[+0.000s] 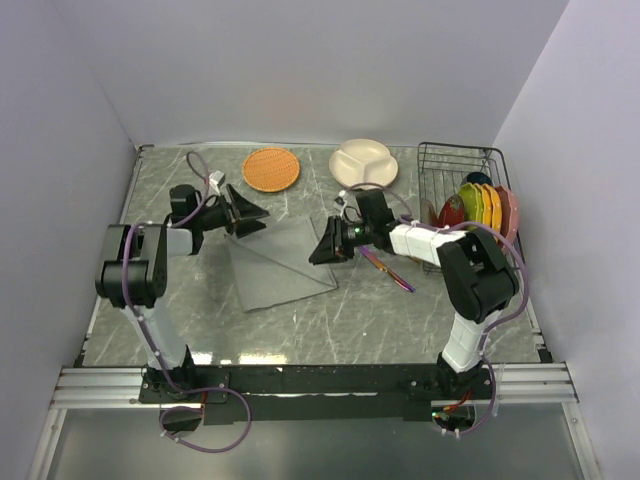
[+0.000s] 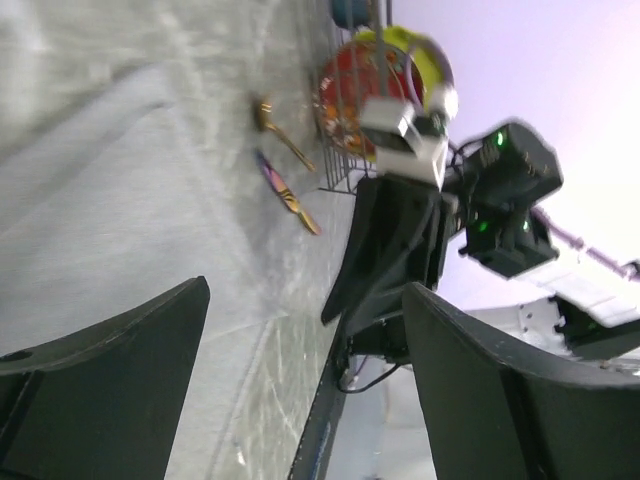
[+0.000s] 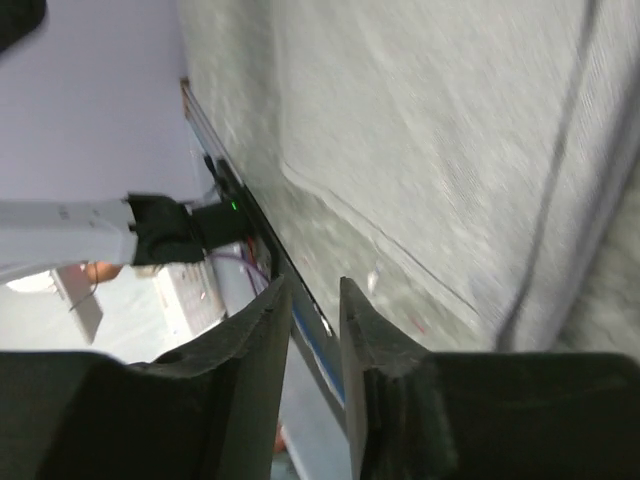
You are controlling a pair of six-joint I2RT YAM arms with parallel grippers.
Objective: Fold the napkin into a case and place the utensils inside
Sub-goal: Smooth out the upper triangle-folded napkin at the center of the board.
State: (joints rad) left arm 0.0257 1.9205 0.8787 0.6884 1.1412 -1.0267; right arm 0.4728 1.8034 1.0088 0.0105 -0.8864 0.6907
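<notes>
On the marbled worktop (image 1: pixel 400 330), the grey napkin (image 1: pixel 280 270) is seen spread flat between the two arms, not yet made into a narrow case. It is turned askew, so that its edges run slantwise to the worktop's sides and one corner points to the near right. A dark line across the cloth is caught in the blurred right wrist view; whether it is a fold cannot be made out.

The right hand (image 1: pixel 322 250) is held low at the napkin's right edge, its fingers parted only by a narrow slit in which nothing is seen. The left hand (image 1: pixel 255 218) is placed at the cloth's far left corner with its fingers spread wide and nothing held; it does not touch the cloth.

Just right of the napkin the purple knife (image 1: pixel 390 272) is laid on the bare stone, its long axis running from far left to near right and its far end hidden by the right arm. The gold spoon (image 2: pixel 272 122) is shown clearly only by the left wrist camera, beyond the knife.

Farther back are set an orange woven mat (image 1: pixel 271 169), a white divided plate (image 1: pixel 365 162) and a wire rack (image 1: pixel 450 160) of coloured plates (image 1: pixel 480 205)
</notes>
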